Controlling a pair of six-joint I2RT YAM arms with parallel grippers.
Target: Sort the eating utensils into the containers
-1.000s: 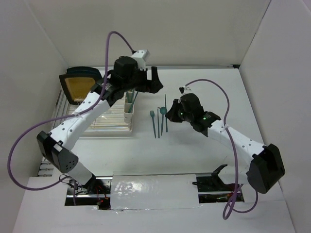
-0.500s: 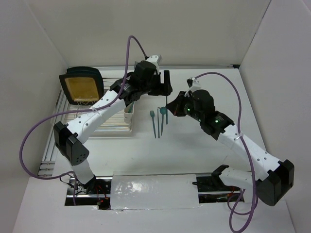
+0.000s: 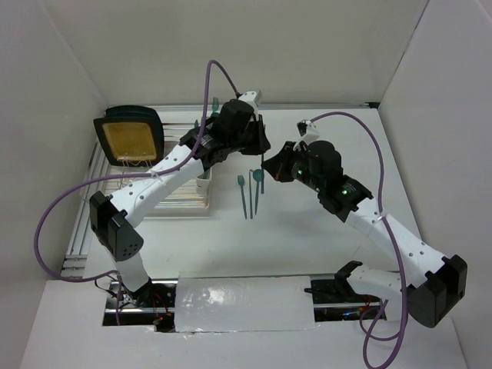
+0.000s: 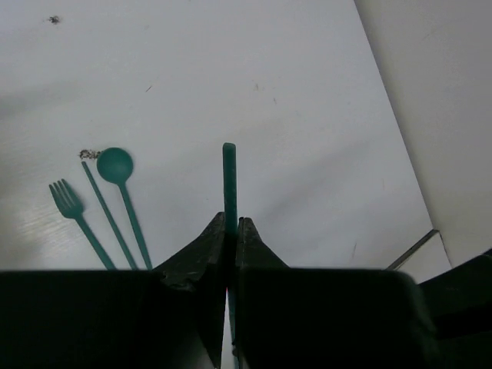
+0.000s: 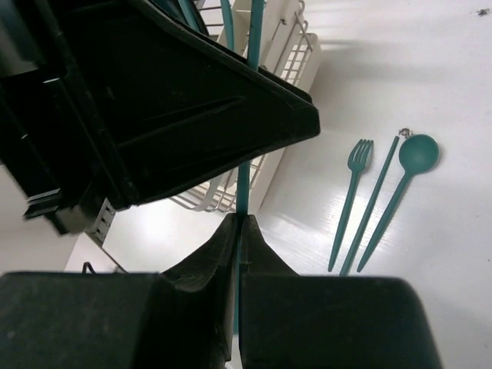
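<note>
Since a second ago, my left gripper (image 4: 231, 223) has swung away from the cream cups (image 3: 204, 181) and over to my right gripper (image 5: 239, 219). Its jaws have gone from wide apart to squeezed together. Both pairs of jaws now pinch the same one thin teal stick (image 4: 229, 181). They hold it up off the white table (image 4: 254, 69), between the two grippers.

On the table just beside them I count three more teal pieces lying side by side: one fork (image 4: 69, 201), one plain thin stick (image 4: 108, 207) and one spoon (image 4: 117, 165).

Farther left, the cups stand at the edge of the wire rack (image 5: 223, 196). Several teal pieces show in and near them. I cannot count what is inside the cups.
</note>
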